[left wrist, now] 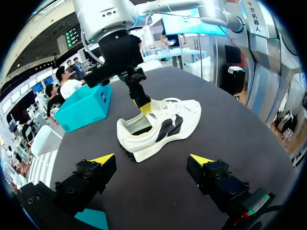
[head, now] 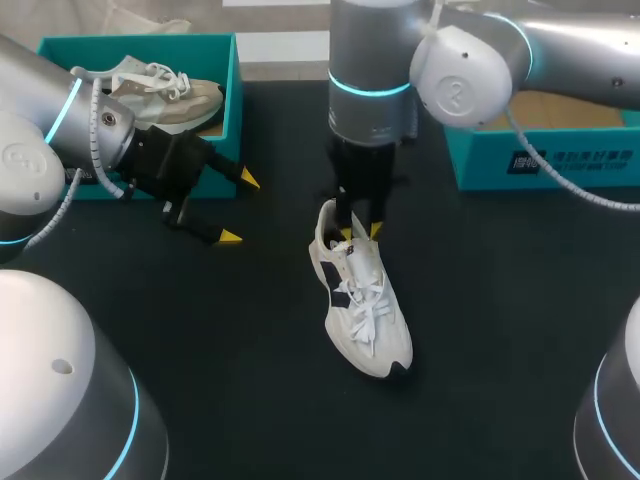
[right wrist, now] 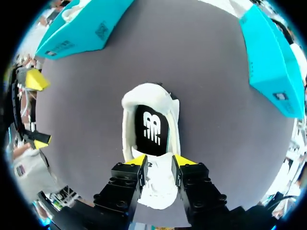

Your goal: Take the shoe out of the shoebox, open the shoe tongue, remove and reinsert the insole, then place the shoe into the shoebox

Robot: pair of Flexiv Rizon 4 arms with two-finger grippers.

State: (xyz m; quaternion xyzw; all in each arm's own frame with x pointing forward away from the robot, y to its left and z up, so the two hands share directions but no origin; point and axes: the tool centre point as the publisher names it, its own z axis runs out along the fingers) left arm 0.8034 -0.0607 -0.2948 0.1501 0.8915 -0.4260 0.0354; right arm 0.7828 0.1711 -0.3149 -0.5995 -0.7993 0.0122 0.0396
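A white shoe (head: pixel 365 300) (left wrist: pixel 163 127) (right wrist: pixel 151 129) with black side patches lies on the black table, toe toward the front edge. My right gripper (head: pixel 361 231) (right wrist: pixel 161 160) hangs straight over its heel end. Its fingers are opening at the top of the white tongue (right wrist: pixel 160 182) and don't hold it. The black insole (right wrist: pixel 151 129) shows inside the shoe's mouth. My left gripper (head: pixel 240 208) (left wrist: pixel 152 159) (right wrist: pixel 37 109) stands wide open and empty to the left of the shoe, pointing at it.
A teal shoebox (head: pixel 235 90) (right wrist: pixel 81 24) at the back left holds a beige shoe (head: pixel 160 90). Another teal box (head: pixel 540 155) (left wrist: pixel 84 108) (right wrist: pixel 273 57) stands at the back right. Bare black tabletop (head: pixel 250 350) surrounds the white shoe.
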